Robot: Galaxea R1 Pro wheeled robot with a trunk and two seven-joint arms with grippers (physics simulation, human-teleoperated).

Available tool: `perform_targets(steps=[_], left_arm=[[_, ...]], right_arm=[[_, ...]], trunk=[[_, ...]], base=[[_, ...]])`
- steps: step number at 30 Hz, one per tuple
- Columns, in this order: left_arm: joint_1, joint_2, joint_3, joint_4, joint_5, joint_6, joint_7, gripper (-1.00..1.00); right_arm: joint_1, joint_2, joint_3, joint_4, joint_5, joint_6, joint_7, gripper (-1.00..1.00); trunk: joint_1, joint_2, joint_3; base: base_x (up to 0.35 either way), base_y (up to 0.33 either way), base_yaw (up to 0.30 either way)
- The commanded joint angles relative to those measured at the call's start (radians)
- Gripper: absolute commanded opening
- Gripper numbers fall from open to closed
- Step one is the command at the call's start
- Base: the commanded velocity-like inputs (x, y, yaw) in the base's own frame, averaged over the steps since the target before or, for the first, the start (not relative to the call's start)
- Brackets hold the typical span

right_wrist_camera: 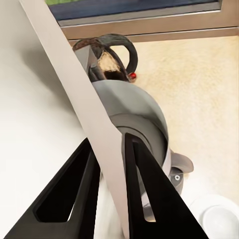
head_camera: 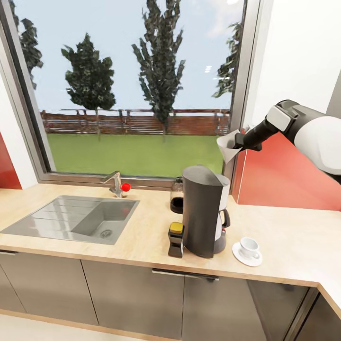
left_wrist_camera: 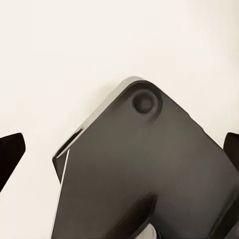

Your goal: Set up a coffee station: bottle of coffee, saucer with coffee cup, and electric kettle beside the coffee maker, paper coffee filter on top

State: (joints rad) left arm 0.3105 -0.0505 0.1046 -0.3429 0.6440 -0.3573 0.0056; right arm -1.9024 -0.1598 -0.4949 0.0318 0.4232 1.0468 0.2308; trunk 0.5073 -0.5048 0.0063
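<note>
The paper coffee filter (head_camera: 230, 144), a pale, creased cone of thin paper, is what this step turns on, and you've got it pinched in your right gripper (head_camera: 241, 140), up in the air above and a little to the right of the machine.

Nearest you on the long beige wood-grain kitchen countertop (head_camera: 293, 237), the small near-black bottle of coffee (head_camera: 175, 240) with its gold-yellow cap stands tight against the front left of the tall charcoal-grey coffee maker (head_camera: 203, 210). Just to the right, the tiny white coffee cup (head_camera: 249, 246) sits on the small round white saucer (head_camera: 247, 255). Behind the machine, toward the window, the clear glass electric kettle (head_camera: 177, 195) with its dark lower part peeks out. So by the look of it, four items are placed and the filter is the last job.

From the right wrist camera, the two black fingers (right_wrist_camera: 144, 194) are closed narrow on the filter's edge, with the coffee maker's grey top (right_wrist_camera: 132, 117) straight beyond them.

Next, you'll want to bring that hand down and left until the paper hangs over the top, then let go low so it doesn't drift off.

Your left gripper (left_wrist_camera: 119, 149): dark tips sit at the frame's sides, but I can't tell its state.
</note>
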Motion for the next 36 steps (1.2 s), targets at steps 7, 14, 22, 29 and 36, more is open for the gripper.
perform_targets(steps=[7, 14, 22, 29, 36], left_arm=[[0.001, -0.003, 0.002, -0.002, 0.003, 0.0, 0.001, 1.0], [0.001, -0.003, 0.002, -0.003, 0.002, -0.002, 0.001, 1.0], [0.001, -0.009, 0.002, -0.004, 0.002, -0.003, 0.001, 1.0], [0.001, -0.011, 0.001, -0.004, 0.002, -0.003, 0.001, 1.0], [0.001, -0.011, 0.001, -0.004, 0.003, -0.003, 0.001, 1.0]], right_arm=[[0.001, -0.003, -0.004, 0.003, 0.009, 0.0, 0.005, -1.0], [0.002, -0.004, -0.003, 0.003, 0.01, 0.0, 0.005, -1.0], [0.003, -0.006, -0.003, 0.004, 0.01, 0.0, 0.005, -1.0], [0.004, -0.008, -0.003, 0.005, 0.011, 0.0, 0.005, -1.0], [0.006, -0.006, -0.004, 0.005, 0.011, 0.0, 0.004, -1.0]], trunk=[[0.0, 0.0, 0.0], [0.0, 0.0, 0.0], [0.0, 0.0, 0.0], [0.004, -0.007, -0.003], [0.031, -0.056, -0.025]], base=[[0.002, 0.0, 0.0], [0.0, 0.0, 0.0], [0.0, 0.0, 0.0], [0.0, 0.0, 0.0], [0.0, 0.0, 0.0]])
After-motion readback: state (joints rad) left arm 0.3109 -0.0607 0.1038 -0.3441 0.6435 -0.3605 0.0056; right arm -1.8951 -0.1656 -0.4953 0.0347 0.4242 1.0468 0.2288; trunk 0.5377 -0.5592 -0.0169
